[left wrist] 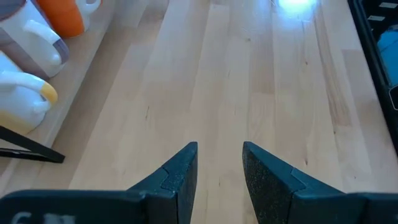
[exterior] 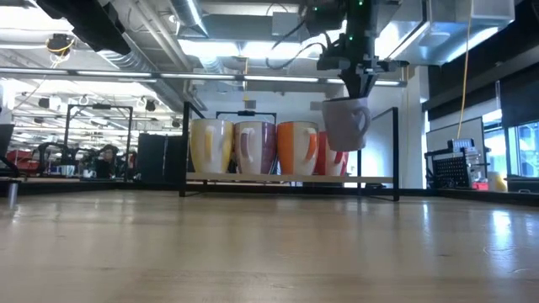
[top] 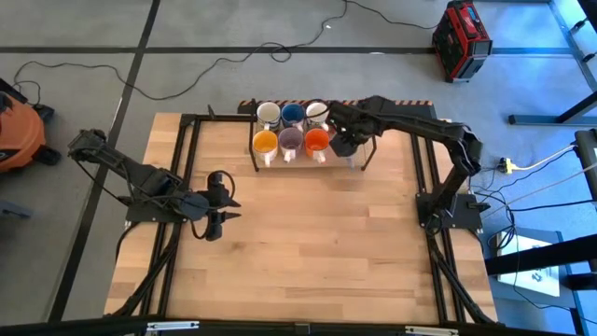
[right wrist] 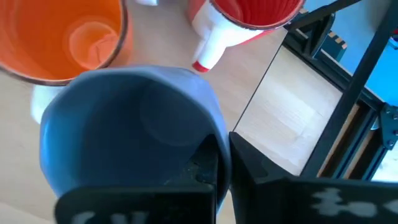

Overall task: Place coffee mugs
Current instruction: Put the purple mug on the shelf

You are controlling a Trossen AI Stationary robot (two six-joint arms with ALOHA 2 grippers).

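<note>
Aloft, grey mug (exterior: 345, 124); orange mug (right wrist: 59, 37), red mug (right wrist: 252, 15) beneath.

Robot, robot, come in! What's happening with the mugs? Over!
Right end effector shut on grey mug, held above rack. Left end effector open, empty, over table. Nothing in the way.

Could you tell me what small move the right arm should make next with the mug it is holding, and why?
Probably a slow, straight descent. The right gripper is shut on the rim of the grey-lavender mug, which hangs above the rack at the end of the front row, beside the orange mug. The left gripper waits open over the table.
</note>
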